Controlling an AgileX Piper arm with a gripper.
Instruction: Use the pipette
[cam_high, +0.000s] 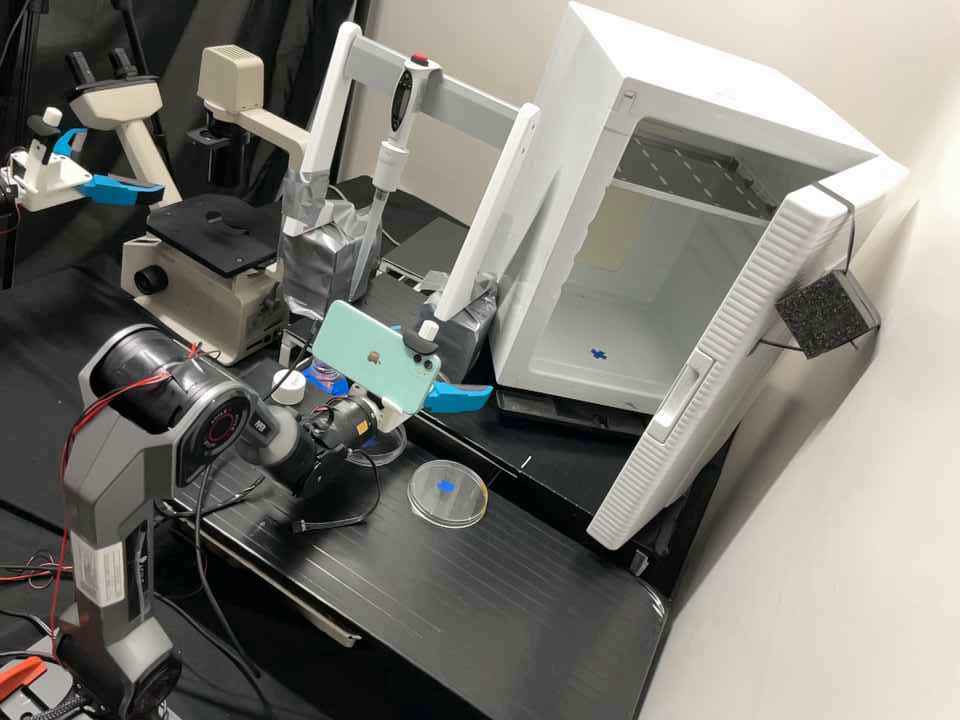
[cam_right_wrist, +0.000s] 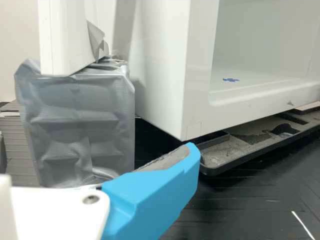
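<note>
The pipette (cam_high: 391, 160), white with a red top button, stands upright in the white stand (cam_high: 470, 90) at the back, its tip pointing down. In the high view my gripper (cam_high: 455, 397) is in front of and below it, near the stand's right foot, partly behind the phone mounted on the arm. The wrist view has the gripper (cam_right_wrist: 160, 187) with one blue finger in sight, its grey pad bare and nothing against it; the fingers are apart. Beyond that finger is the stand's silver-wrapped foot (cam_right_wrist: 82, 125).
A white incubator (cam_high: 545, 220) with its door (cam_high: 700, 400) swung out is at the right. A lidded petri dish (cam_high: 447, 493) lies on the bench (cam_high: 540, 600), another dish (cam_high: 385, 447) under the wrist. A microscope (cam_high: 205, 290) stands at the left.
</note>
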